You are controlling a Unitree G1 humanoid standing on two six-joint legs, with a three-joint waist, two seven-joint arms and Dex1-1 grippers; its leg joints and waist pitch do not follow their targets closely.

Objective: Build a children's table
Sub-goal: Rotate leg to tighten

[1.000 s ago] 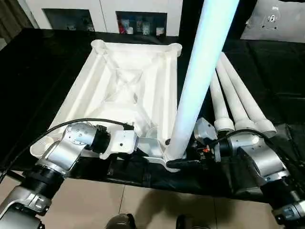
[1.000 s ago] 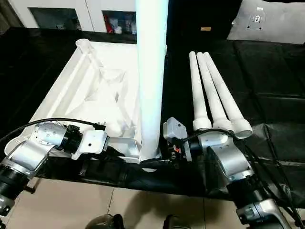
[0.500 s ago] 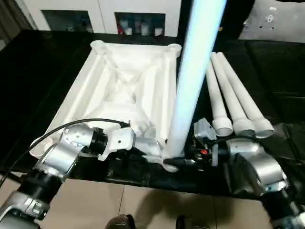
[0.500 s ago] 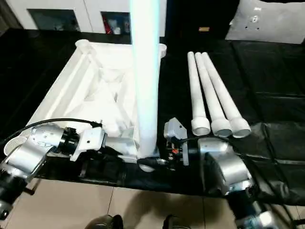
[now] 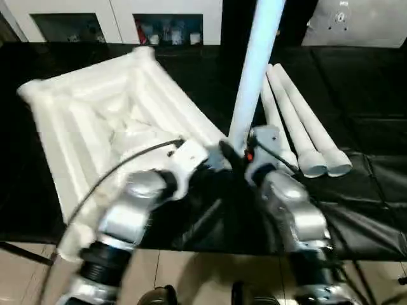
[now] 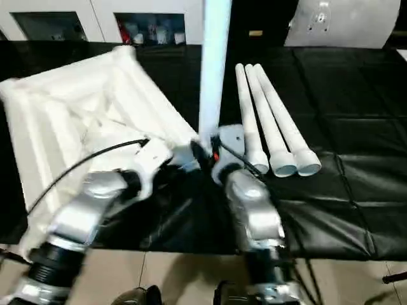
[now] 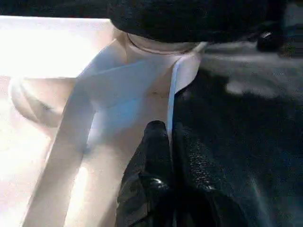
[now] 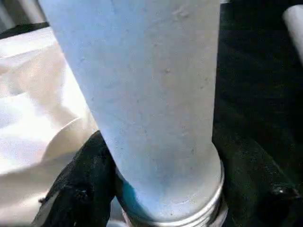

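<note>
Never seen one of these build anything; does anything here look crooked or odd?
The white tabletop lies askew on the black table, a corner hanging past the near edge. One leg stands upright; three spare legs lie neatly alongside.

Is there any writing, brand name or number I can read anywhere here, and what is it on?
No readable text anywhere.
Table top: plain white, no marks.
Upright leg and three legs lying on the black cover: no marks.
Items behind the cabinet's glass doors: too small and blurred to read.
</note>
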